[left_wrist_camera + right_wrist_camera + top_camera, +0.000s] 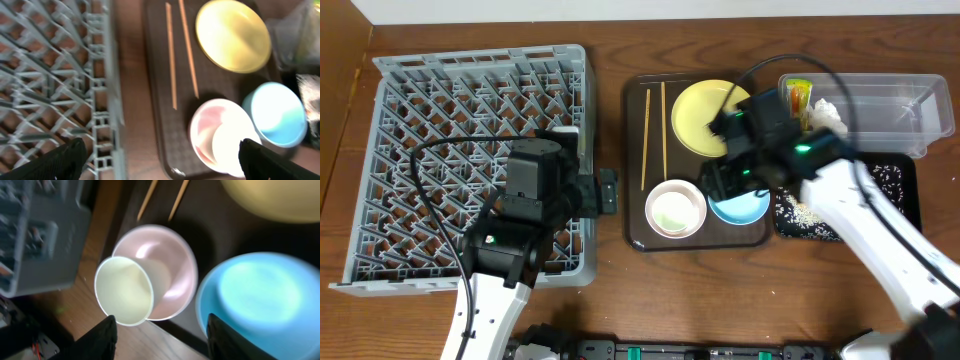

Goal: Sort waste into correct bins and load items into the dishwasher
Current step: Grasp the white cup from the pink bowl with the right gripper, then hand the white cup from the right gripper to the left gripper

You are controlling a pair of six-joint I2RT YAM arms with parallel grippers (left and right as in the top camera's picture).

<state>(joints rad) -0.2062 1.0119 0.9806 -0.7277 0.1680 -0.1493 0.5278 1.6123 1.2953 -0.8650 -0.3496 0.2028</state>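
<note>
Right end effector (161, 319) near cup (124, 291), apparently open.

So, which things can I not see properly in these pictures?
Overhead: the right arm covers part of the light blue bowl and of the black tray.
Overhead: the print on the snack wrapper is too small to read.
Right wrist: the top edge cuts off most of the yellow plate.
Left wrist: the clear tub at the right edge is blurred; its contents cannot be told.
</note>
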